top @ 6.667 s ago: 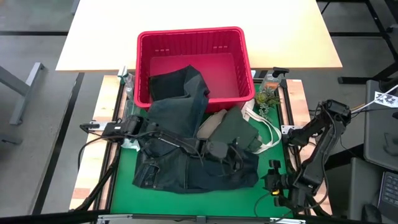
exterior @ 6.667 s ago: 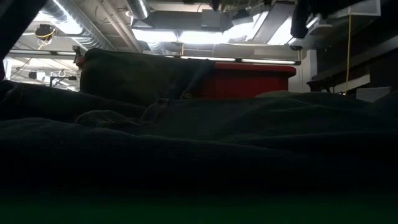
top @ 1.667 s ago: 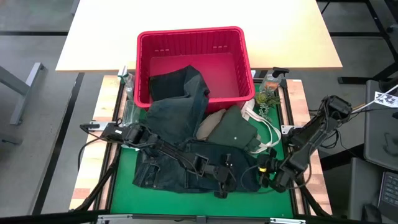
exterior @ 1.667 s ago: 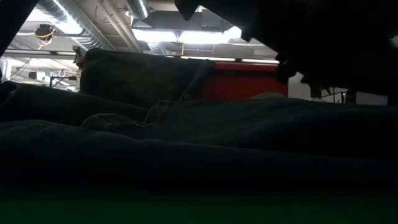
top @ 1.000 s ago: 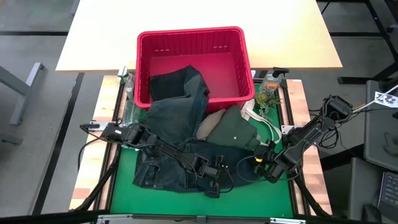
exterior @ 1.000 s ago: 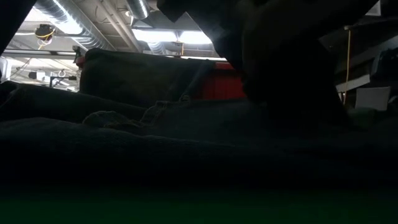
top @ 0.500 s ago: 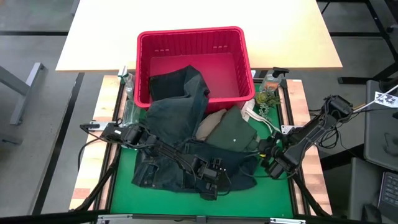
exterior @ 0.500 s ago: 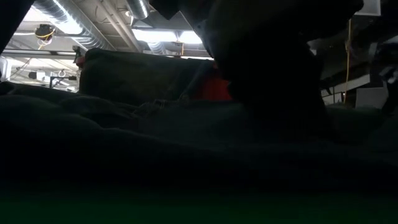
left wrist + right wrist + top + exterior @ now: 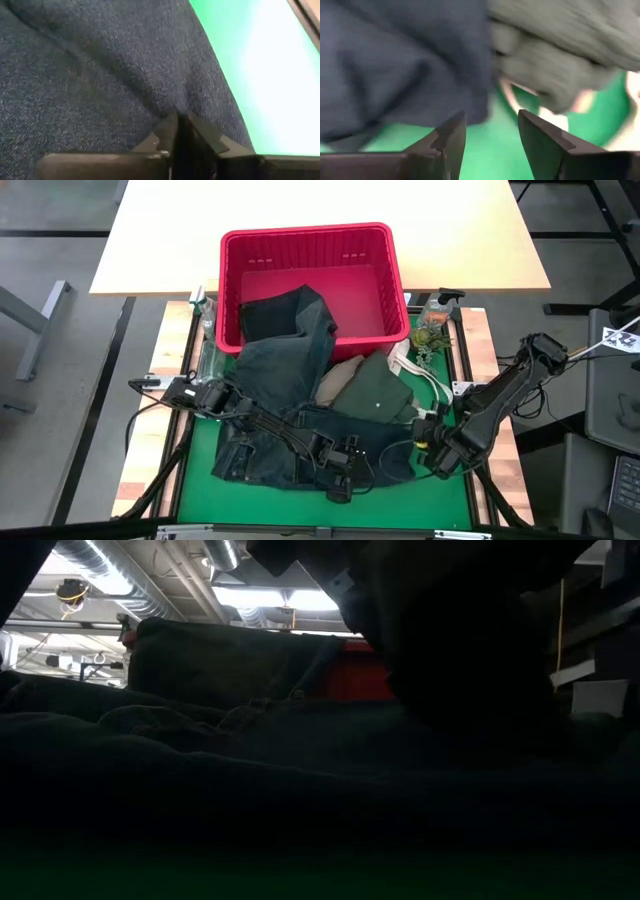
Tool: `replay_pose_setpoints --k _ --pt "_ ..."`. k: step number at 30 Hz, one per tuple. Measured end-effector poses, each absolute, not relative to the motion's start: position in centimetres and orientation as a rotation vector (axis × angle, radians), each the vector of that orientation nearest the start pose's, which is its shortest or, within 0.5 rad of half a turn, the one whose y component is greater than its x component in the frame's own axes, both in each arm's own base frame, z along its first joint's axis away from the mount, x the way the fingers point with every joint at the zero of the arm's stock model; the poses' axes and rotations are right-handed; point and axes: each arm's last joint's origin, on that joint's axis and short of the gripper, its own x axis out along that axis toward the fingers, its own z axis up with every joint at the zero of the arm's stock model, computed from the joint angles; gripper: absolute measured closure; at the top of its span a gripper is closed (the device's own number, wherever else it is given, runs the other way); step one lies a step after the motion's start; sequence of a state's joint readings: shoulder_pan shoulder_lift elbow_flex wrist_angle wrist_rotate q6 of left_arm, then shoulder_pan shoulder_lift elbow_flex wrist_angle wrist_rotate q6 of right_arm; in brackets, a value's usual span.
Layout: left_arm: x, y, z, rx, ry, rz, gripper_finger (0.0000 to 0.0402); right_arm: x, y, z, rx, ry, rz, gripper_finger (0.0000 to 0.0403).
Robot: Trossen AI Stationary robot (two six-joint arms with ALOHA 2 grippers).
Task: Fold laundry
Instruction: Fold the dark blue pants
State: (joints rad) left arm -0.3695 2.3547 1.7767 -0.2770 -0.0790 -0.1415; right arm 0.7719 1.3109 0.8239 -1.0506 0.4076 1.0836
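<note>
- Since the table (image 9: 330, 255) carries everything, it is taken first: on its green mat (image 9: 420, 498) the laundry lies heaped in front of a red basket (image 9: 310, 250).
- Largest in the heap are the jeans (image 9: 275, 375), draped from the basket's front wall down across the mat; thick denim is judged heavy and fairly stiff, not slippery, and best taken at a hem or side seam so that one layer comes up cleanly.
- Against the jeans' right side an olive shirt (image 9: 375, 395) is bunched, with a tan top (image 9: 335, 378) showing between them; both are judged light and limp.
- By the left pincer (image 9: 179, 131), fingers pinched nearly together, a fold of denim is held near the jeans' front edge.
- Just off the heap's right edge, the right pincer (image 9: 487, 132) is kept wide and empty above the mat.
- Hidden or doubtful: the low view is almost wholly blocked by dark cloth; how many layers are pinched cannot be told; the small items by the basket's right corner cannot be made out.
</note>
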Motion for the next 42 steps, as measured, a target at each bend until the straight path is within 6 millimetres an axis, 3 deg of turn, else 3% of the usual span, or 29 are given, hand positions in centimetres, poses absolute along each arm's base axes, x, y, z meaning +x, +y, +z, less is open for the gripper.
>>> replay_pose_setpoints --k 8,19,28,35,42 --pt "48.4 -18.4 15.4 0.038 0.79 -0.209 0.0294 15.8 14.5 20.4 0.053 1.279 -0.099 0.0221" --pt "50.3 -17.8 19.8 0.0 0.654 -0.197 0.0259 15.5 13.8 19.6 -0.016 1.239 -0.174 0.0221" --pt "50.3 -17.8 20.1 0.0 0.65 -0.198 0.0258 14.7 11.5 15.7 0.032 1.299 -0.278 0.0221" --pt "50.3 -17.8 20.1 0.001 0.653 -0.198 0.0258 14.8 11.2 14.1 -0.003 1.266 -0.186 0.0221" --pt "50.3 -17.8 20.1 0.001 0.652 -0.198 0.0258 15.2 11.6 14.0 -0.08 1.245 -0.034 0.0221"
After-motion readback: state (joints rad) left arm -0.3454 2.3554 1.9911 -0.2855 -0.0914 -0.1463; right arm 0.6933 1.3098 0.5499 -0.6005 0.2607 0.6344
